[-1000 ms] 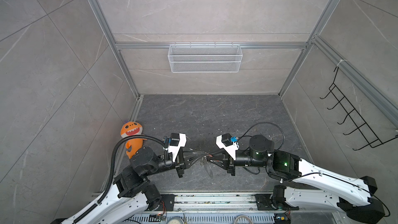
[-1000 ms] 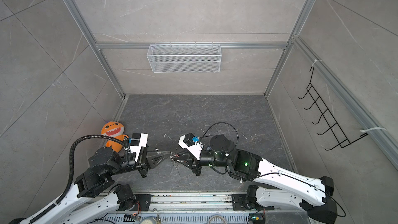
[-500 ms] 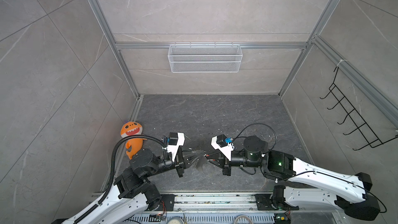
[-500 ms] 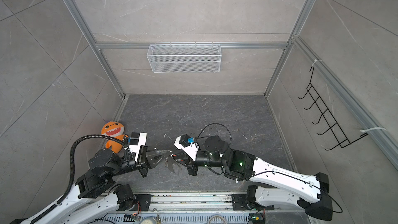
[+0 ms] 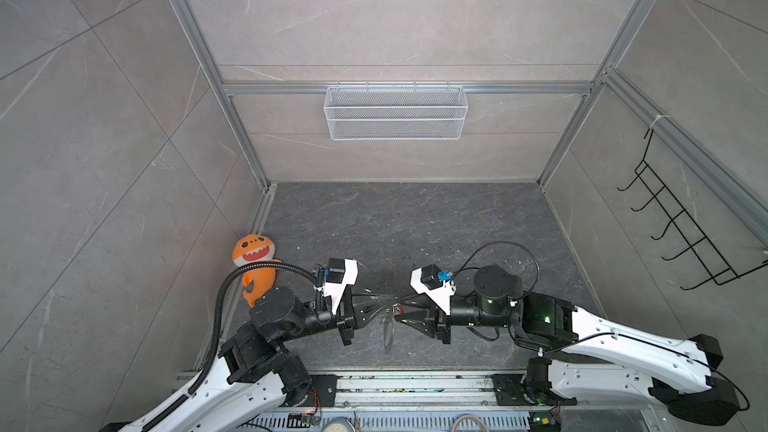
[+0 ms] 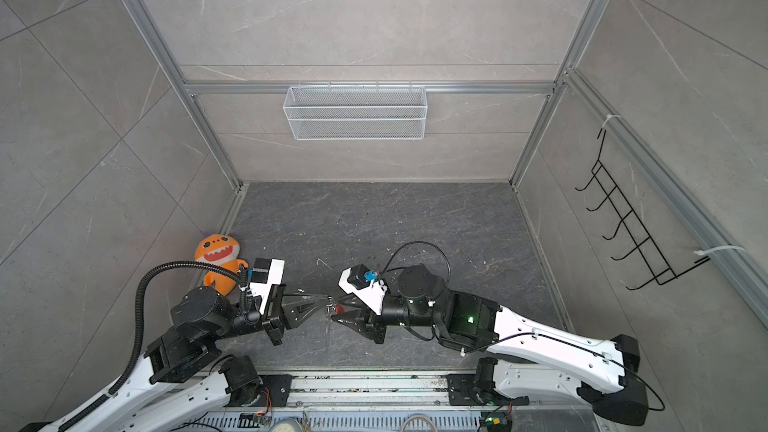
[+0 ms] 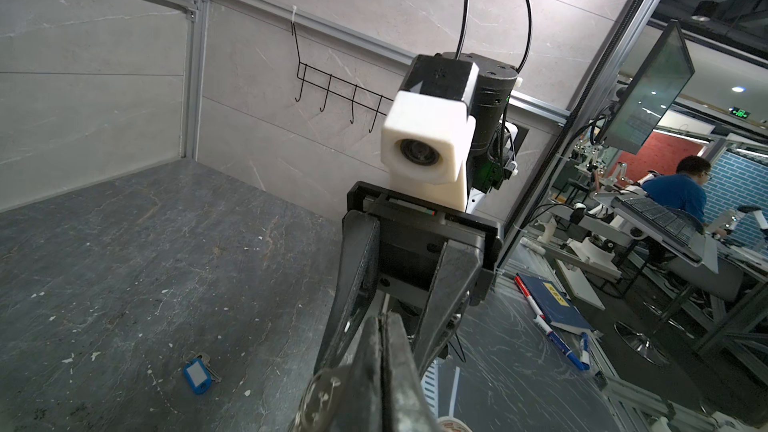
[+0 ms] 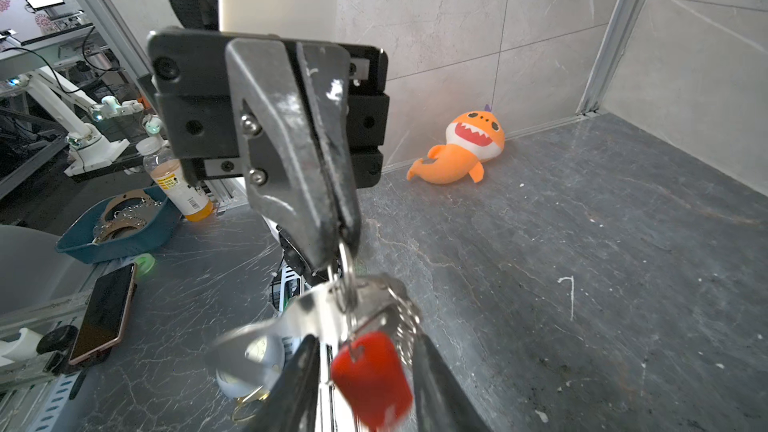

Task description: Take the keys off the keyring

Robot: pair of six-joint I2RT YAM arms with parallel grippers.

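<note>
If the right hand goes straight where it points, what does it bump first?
Probably the red-tagged key between the right hand's open fingers, hanging from the keyring that the left hand pinches; that hand comes right behind.

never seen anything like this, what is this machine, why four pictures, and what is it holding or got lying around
These are two robot arms mounted at the near edge of a booth, each ending in a two-fingered pincer. Two pictures come from a camera pair overhead, showing the whole booth; the other two come from cameras on the wrists, each looking at the opposite arm. The left pincer is shut on the keyring, held in the air. The right pincer faces it, jaws apart either side of the red-tagged key hanging from the ring. On the floor lie a blue-tagged key, already off the ring, and an orange plush toy by the left wall. A wire basket and a hook rack hang on the walls.
</note>
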